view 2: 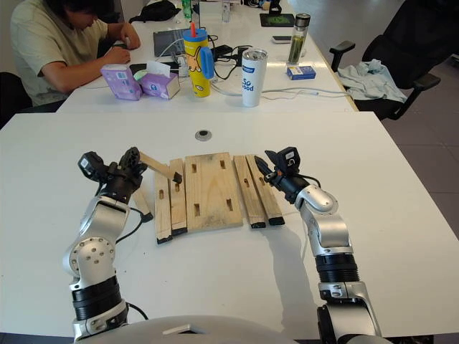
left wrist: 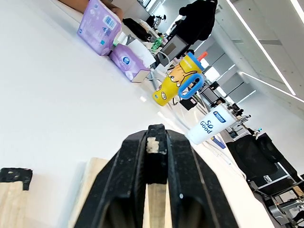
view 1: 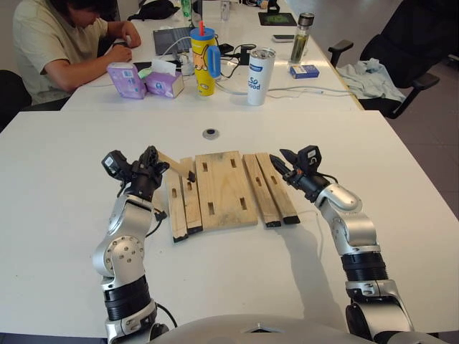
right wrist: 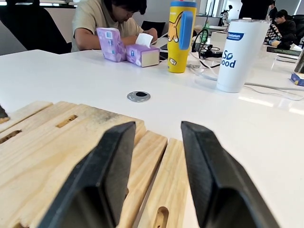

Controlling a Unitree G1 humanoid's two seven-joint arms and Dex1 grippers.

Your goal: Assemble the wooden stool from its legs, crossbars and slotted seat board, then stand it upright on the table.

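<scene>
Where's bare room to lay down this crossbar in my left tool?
Free: the white tabletop nearer the robot than the slotted pale wooden seat board, between both arms; also right of the right tool. Tight: the strip between the boards and the round metal grommet. Crowded: the row of wooden leg slats flanking the board.

The seat board (view 1: 224, 188) is pale with dark slots. The wooden bar (view 1: 174, 164) has a black tip. The table (view 1: 64, 186) is white.
</scene>
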